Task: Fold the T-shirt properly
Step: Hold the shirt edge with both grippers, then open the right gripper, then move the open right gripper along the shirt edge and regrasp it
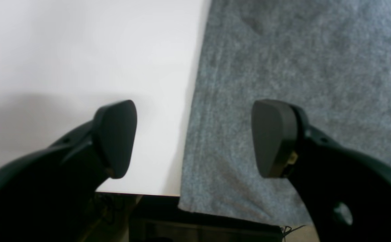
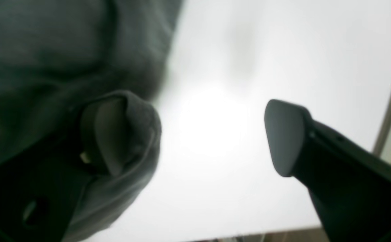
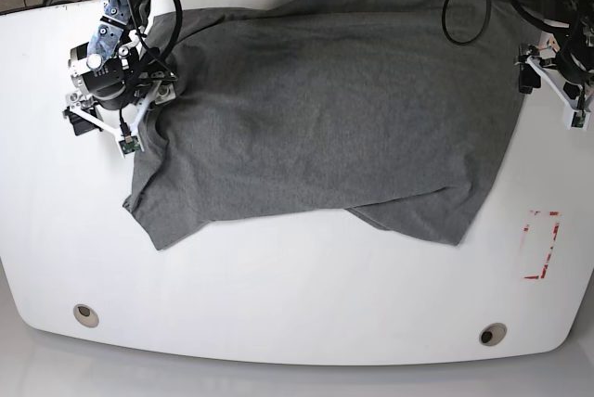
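The T-shirt (image 3: 316, 109) lay spread over the far half of the white table (image 3: 278, 295), with one lower flap folded over itself near the middle and its far edge hanging past the table's far rim.

The left gripper (image 1: 194, 137) was spread wide with nothing between its pads. It was above the side edge of the shirt: one pad (image 1: 116, 137) was over the bare table and the other over the grey cloth. It was not touching the cloth.

The right gripper (image 2: 195, 134) was also fully released. A fold of cloth was draped around one of its fingers (image 2: 104, 134), but it was not pinched, and the other finger stood over the bare table.
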Controlling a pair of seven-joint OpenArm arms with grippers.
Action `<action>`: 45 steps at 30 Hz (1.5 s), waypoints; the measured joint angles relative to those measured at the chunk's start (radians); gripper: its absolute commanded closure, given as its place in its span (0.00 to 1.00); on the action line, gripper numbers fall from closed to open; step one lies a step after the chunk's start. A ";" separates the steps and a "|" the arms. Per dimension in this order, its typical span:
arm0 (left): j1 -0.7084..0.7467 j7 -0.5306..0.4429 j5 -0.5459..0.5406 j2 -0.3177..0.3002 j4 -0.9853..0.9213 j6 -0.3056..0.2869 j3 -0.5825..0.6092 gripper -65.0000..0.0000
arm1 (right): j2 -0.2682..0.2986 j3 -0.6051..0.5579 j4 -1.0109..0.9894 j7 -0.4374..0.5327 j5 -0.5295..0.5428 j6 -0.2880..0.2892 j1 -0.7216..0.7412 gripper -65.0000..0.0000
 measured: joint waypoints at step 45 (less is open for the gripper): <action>-0.078 0.004 0.002 0.006 -0.005 0.000 0.026 0.23 | 0.005 0.004 -0.539 0.341 -0.012 0.000 0.361 0.08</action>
